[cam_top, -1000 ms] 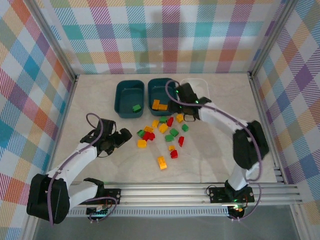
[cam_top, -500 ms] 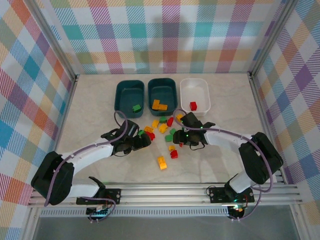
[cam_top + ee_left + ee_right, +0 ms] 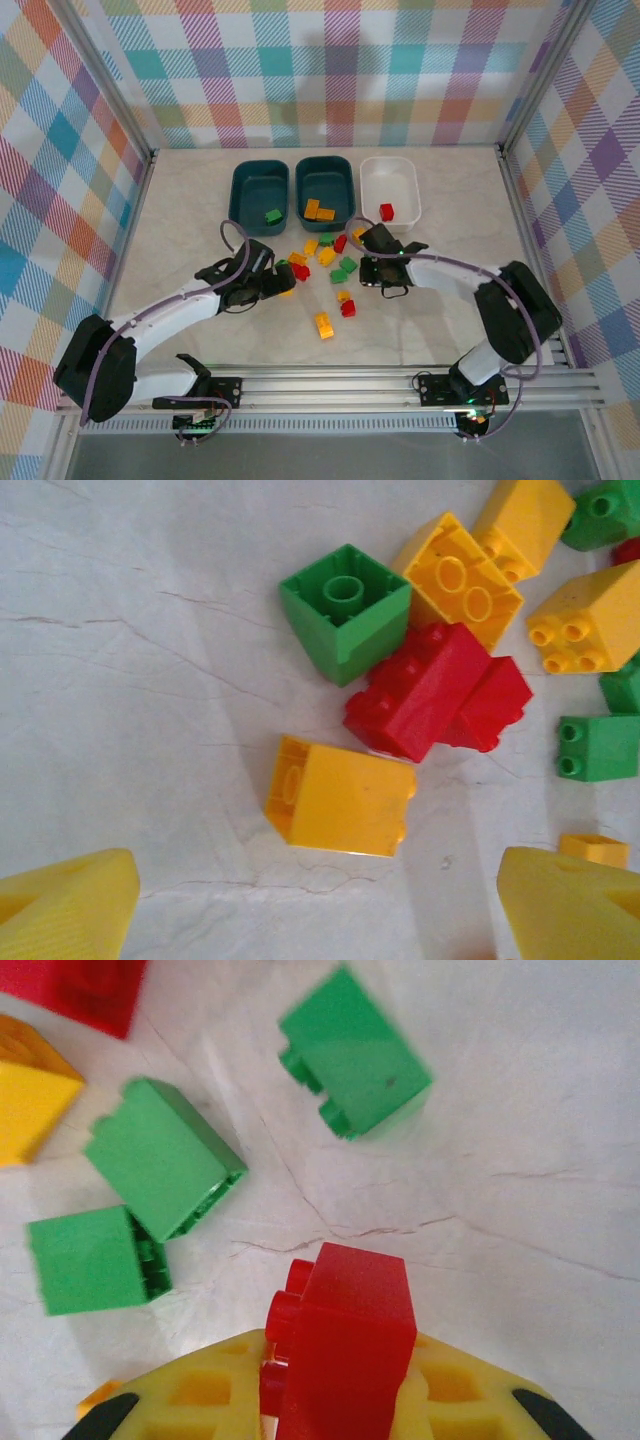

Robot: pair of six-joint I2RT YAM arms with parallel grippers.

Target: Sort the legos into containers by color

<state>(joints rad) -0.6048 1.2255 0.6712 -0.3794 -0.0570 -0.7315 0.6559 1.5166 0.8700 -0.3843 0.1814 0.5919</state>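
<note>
Pale marbled table [image 3: 180,200], plaid walls [image 3: 330,70]. Three bins in a row at 12:
- left teal bin [image 3: 240,195] holds one green brick [image 3: 272,215]
- mid teal bin [image 3: 325,180] holds orange bricks [image 3: 318,210]
- white bin [image 3: 392,178] holds one red brick [image 3: 386,211]

The loose pile [image 3: 330,265] sits mid-table, just at 6 of the bins. A stray yellow [image 3: 323,325] lies apart at 6 of the pile.

The left gripper [image 3: 278,283] is at the pile's 9 edge. On my left wrist cam its jaws are spread wide with nothing between them, fingertips [image 3: 65,905] in the bottom corners. A yellow brick [image 3: 340,798] lies on its side on the table ahead of the gap, untouched. At its 1 is a red pair [image 3: 430,695], the two touching each other. At its 12 is a green cube [image 3: 345,610], hollow side up, touching the red pair and a yellow at its 3.

The right gripper [image 3: 366,278] is at the pile's 3 side. On the right wrist cam its jaws are clamped on a held red [image 3: 345,1340], studs pointing to 9. I can't tell if it's off the table. Three greens [image 3: 165,1155] lie loose beyond it, at 12, 10 and 9.
</note>
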